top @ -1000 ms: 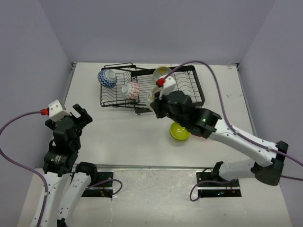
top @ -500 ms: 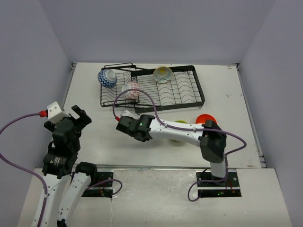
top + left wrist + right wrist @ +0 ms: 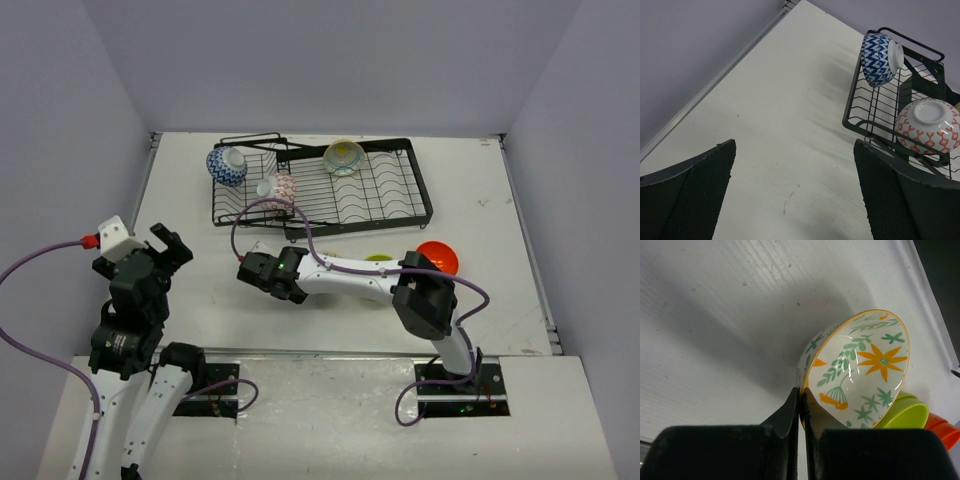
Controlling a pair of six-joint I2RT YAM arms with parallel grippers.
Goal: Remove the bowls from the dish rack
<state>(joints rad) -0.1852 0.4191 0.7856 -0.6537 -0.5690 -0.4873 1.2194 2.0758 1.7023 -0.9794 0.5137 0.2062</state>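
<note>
Right wrist view:
- The right gripper [image 3: 801, 391] is seen at bottom centre. Its fingers are pressed together on the yellow rim of a floral bowl [image 3: 855, 367].
- The rim is pinched at the bowl's lower left. From the fingertips the bowl extends up and to the right, tilted, with its inside turned to the camera.
- Whether the bowl touches the table [image 3: 715, 315] cannot be told.
- A lime green bowl [image 3: 904, 412] is noted just behind its lower right edge. An orange bowl [image 3: 942, 432] is seen beyond that, in the bottom right corner.

Overhead view:
- The right arm is stretched leftward across mid-frame, and the held bowl cannot be made out.
- The dish rack [image 3: 380, 195] is placed upper centre.
- A blue-patterned bowl [image 3: 227, 165] is held at the rack's left end, with a red-and-white bowl [image 3: 279, 189] just right of it and lower.
- A cream bowl with a yellow centre [image 3: 343, 156] is seen at the rack's top edge.

Left wrist view:
- The left gripper [image 3: 795, 200] is spread wide, and only bare table is seen between the fingers.
- The rack corner lies at the upper right of the frame, well apart from the fingers.
</note>
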